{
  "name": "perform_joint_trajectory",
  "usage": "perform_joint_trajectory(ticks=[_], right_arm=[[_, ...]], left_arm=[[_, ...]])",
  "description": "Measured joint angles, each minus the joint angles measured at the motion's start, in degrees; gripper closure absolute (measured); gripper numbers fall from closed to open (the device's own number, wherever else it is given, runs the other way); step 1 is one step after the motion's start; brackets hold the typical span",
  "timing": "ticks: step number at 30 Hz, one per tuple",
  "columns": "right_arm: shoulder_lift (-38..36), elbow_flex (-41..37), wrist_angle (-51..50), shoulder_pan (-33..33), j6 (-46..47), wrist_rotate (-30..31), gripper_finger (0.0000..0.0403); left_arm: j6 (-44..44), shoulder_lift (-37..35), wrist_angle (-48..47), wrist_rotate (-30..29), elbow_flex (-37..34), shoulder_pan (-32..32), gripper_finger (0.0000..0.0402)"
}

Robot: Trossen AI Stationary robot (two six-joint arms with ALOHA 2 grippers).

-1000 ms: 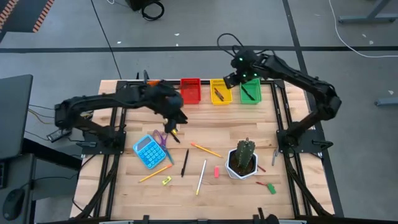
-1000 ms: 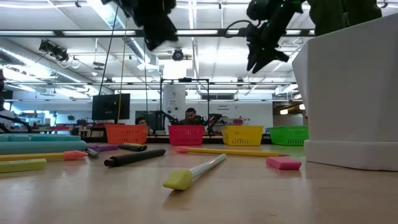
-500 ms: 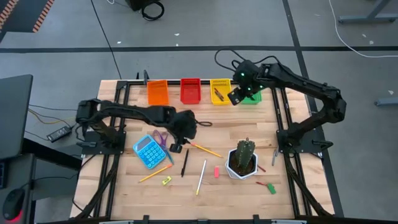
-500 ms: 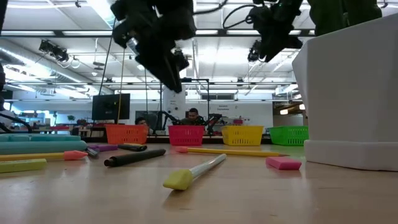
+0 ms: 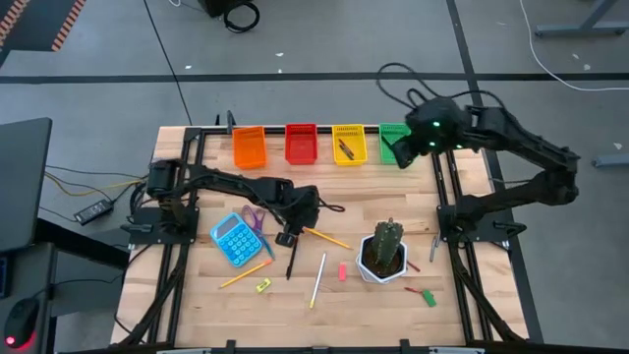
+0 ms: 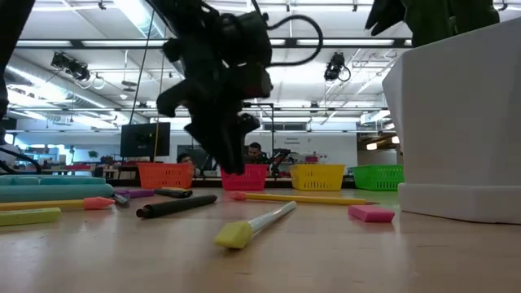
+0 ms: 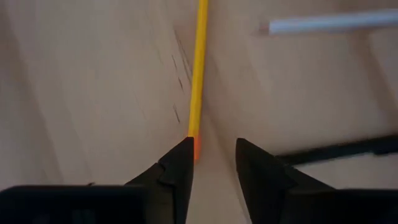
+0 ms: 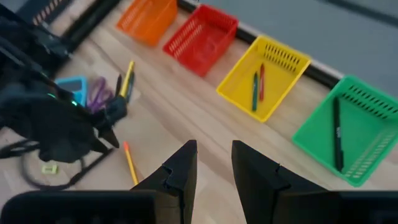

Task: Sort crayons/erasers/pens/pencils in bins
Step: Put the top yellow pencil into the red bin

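Note:
My left gripper (image 7: 214, 149) is open and points down, just above the table, beside the orange-tipped end of a yellow pencil (image 7: 199, 74). That end shows at one finger's tip, and nothing lies between the fingers. In the high view the left gripper (image 5: 289, 236) is near the table's middle. My right gripper (image 8: 214, 158) is open and empty, high over the green bin (image 5: 393, 138). Orange (image 5: 249, 147), red (image 5: 301, 144) and yellow (image 5: 349, 145) bins line the far edge. The yellow bin holds two crayons (image 8: 257, 79). The green bin holds a black pen (image 8: 336, 134).
On the table lie a black pen (image 5: 292, 258), a pale pencil (image 5: 318, 279), a second yellow pencil (image 5: 245, 274), a pink eraser (image 5: 342, 271) and a yellow-green eraser (image 5: 262, 286). A blue calculator (image 5: 234, 240), purple scissors (image 5: 254, 218) and a white cactus pot (image 5: 384, 254) stand nearby.
My left gripper has come down from near the far bins toward the table's near edge, to the yellow pencil's end, rolling as it went. My right gripper has pulled up and toward the table's right, from over the yellow bin to the green one.

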Motion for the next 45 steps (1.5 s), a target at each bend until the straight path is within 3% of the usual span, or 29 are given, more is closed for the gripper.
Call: perform_joint_trajectory(ticks=[7, 14, 23, 32, 45], right_arm=[[-3.9, 0.0, -4.1, 1.2, 0.3, 3.5, 0.0296], [-4.2, 0.0, -7.3, 1.2, 2.2, 3.7, 0.0296], [-4.1, 0.0, -7.7, 1.5, 4.3, 3.7, 0.0296], [-4.1, 0.0, -8.2, 6.1, 8.5, 5.9, 0.0296], [-3.9, 0.0, -8.2, 10.7, 11.8, 11.9, 0.0296]], left_arm=[[-2.7, 1.1, 1.5, -4.6, 0.0, -1.2, 0.0218], [-2.8, 1.8, 2.1, -5.5, 0.0, -1.4, 0.0206], [-3.2, 5.4, 3.9, -7.3, 0.1, -1.3, 0.0228], [-3.2, 6.5, 3.7, -7.4, 0.3, -1.2, 0.025], [-9.5, 6.7, 2.8, -8.2, 0.3, -1.3, 0.0349]])
